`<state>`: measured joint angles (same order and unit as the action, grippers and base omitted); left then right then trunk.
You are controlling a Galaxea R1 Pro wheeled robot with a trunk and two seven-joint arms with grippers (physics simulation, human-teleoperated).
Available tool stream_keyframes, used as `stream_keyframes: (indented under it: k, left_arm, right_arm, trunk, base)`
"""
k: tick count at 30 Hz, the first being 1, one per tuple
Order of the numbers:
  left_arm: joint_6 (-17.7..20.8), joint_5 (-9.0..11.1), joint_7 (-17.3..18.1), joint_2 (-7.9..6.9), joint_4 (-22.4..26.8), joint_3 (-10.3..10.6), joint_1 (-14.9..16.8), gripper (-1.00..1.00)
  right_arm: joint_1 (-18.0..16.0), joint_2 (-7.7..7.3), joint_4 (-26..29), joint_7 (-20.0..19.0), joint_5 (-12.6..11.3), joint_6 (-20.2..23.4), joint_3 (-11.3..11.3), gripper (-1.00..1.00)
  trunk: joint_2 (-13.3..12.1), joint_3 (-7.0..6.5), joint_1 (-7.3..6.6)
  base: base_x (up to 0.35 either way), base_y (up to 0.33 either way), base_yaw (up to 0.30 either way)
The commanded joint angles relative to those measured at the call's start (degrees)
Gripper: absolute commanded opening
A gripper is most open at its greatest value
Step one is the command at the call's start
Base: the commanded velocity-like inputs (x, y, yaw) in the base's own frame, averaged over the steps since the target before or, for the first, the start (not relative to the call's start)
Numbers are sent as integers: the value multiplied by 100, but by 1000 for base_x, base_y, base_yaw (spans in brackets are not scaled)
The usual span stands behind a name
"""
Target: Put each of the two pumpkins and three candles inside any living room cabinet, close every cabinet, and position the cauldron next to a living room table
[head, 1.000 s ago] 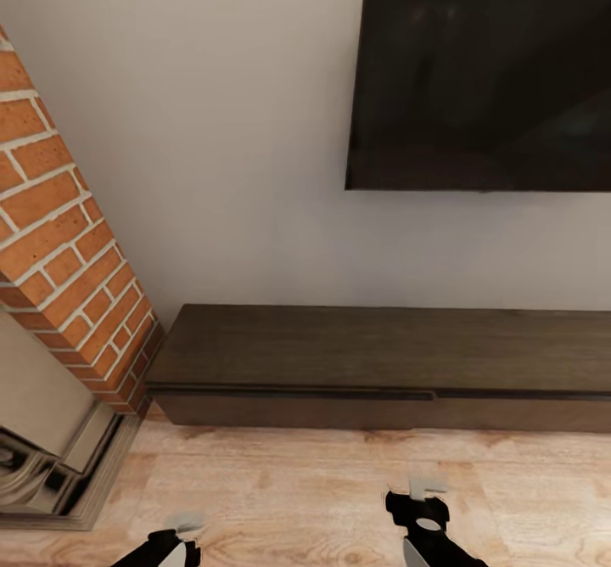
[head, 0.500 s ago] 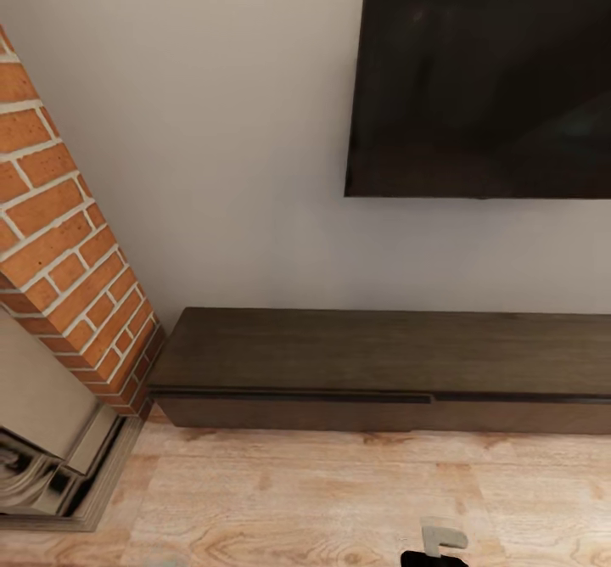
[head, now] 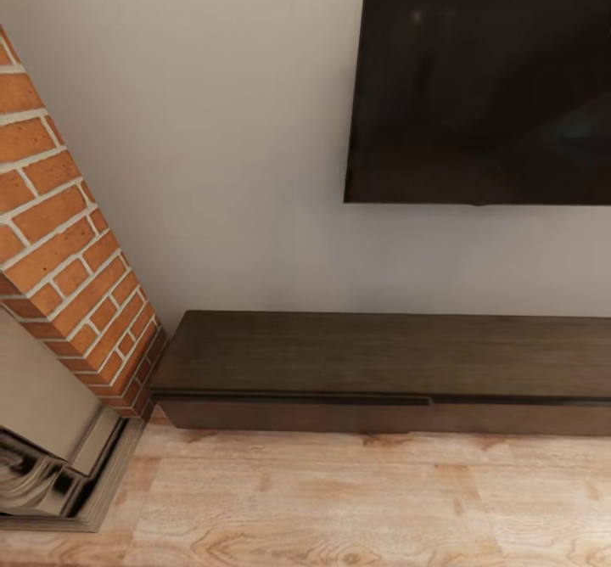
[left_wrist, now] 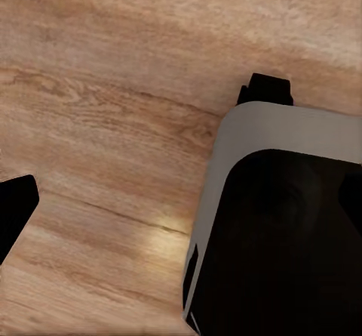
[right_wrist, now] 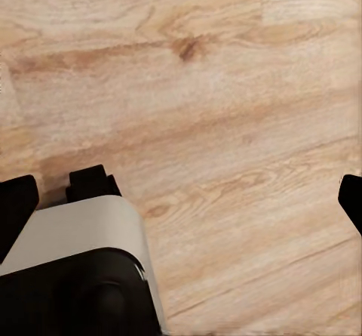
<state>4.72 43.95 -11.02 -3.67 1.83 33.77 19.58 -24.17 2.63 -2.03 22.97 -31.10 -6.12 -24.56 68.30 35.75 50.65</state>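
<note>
I see the cabinet (head: 382,367) across the lower middle of my head view, drawers shut, below the TV (head: 479,92), brick chimney (head: 64,253) at left. Both wrist cameras face wood floor (left_wrist: 113,124); jaw states I cannot tell.

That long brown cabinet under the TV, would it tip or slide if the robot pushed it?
Probably not. The cabinet is long and low, sitting flat on the wooden floor, so tipping seems unlikely. It looks like solid wood, so it is likely heavy. A push might only press on its closed drawer front.
</note>
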Motion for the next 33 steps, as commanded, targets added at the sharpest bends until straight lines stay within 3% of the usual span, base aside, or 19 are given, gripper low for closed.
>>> stream_keyframes:
  k: [1,6,10,24,33]
  left_arm:
    - [-31,34,-32,-3,19,50,-65,100]
    - [-233,33,-32,-2,19,50,-249,100]
    - [-270,22,-32,-2,19,56,-384,100]
    - [-268,-10,-56,-65,-58,82,-525,100]
    - [-270,12,-42,-16,-60,92,-551,100]
  right_arm:
    - [35,2,-28,-27,-91,-53,-50,100]
    - [137,0,-54,-309,-146,-57,-49,100]
    - [291,0,-60,-599,-154,-45,-49,100]
    - [360,-30,-51,-676,-241,-53,-49,100]
    - [360,-10,2,-679,-250,-65,-56,100]
  trunk:
    - [-39,-15,-23]
    - [-239,-104,-132]
    - [-239,-104,-132]
    - [-239,-104,-132]
    - [-239,-104,-132]
  base:
    - [0,0,0]
    - [0,0,0]
    - [0,0,0]
    - [0,0,0]
    - [0,0,0]
